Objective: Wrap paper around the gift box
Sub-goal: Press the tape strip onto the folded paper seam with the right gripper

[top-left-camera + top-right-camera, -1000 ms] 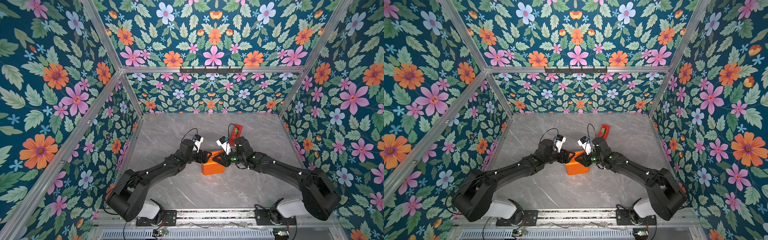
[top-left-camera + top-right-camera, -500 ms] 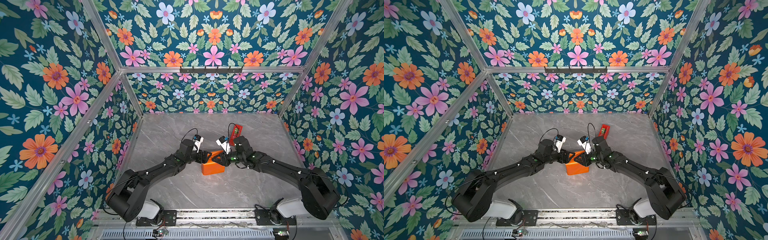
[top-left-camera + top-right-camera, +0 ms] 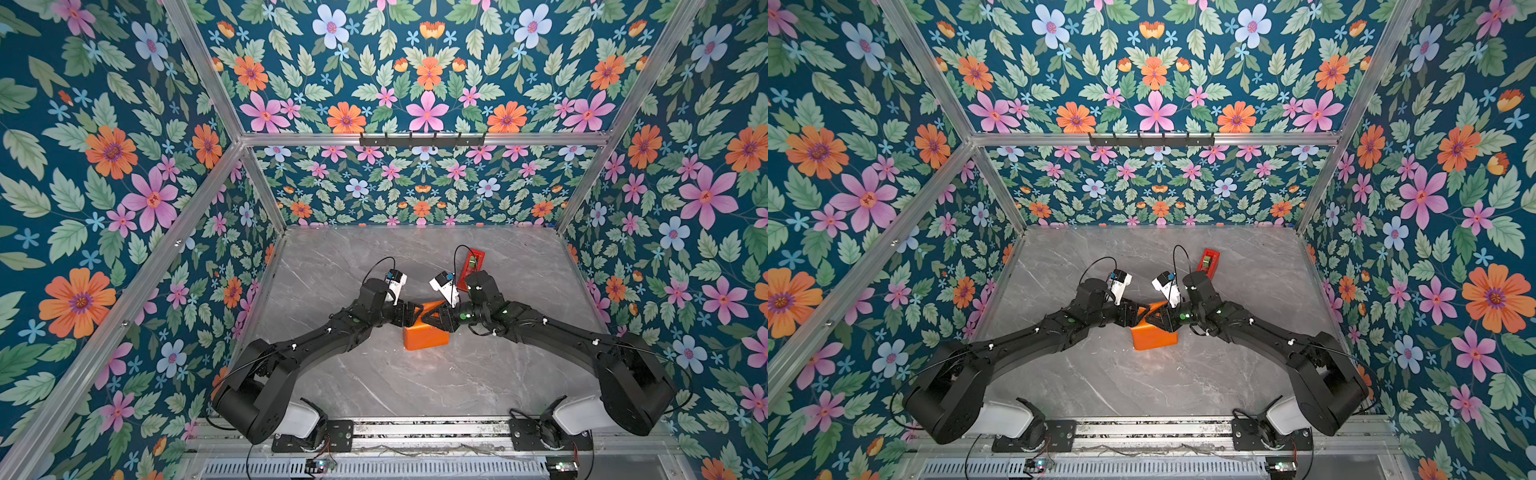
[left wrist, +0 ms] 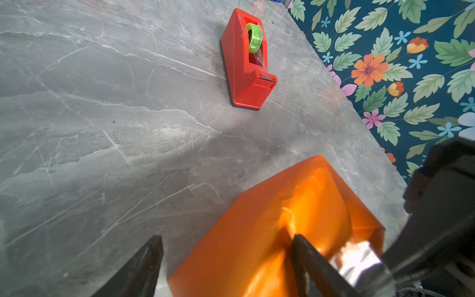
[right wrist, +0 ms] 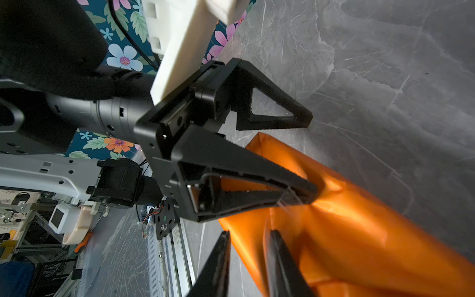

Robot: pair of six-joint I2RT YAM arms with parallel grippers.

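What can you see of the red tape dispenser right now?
The tape dispenser is a narrow red plastic block with a dark base, standing upright on the grey marble table. An open slot holds a yellow-green tape roll. A clear strip runs down to the toothed cutter at its low end. Nothing touches it, and it sits apart from the orange paper. In both top views it stands right of centre, toward the back.

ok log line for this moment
paper: folded box-shaped | left gripper: open, one finger pressing paper | right gripper: jaws narrow at paper, grip unclear | tape dispenser: apart, untouched
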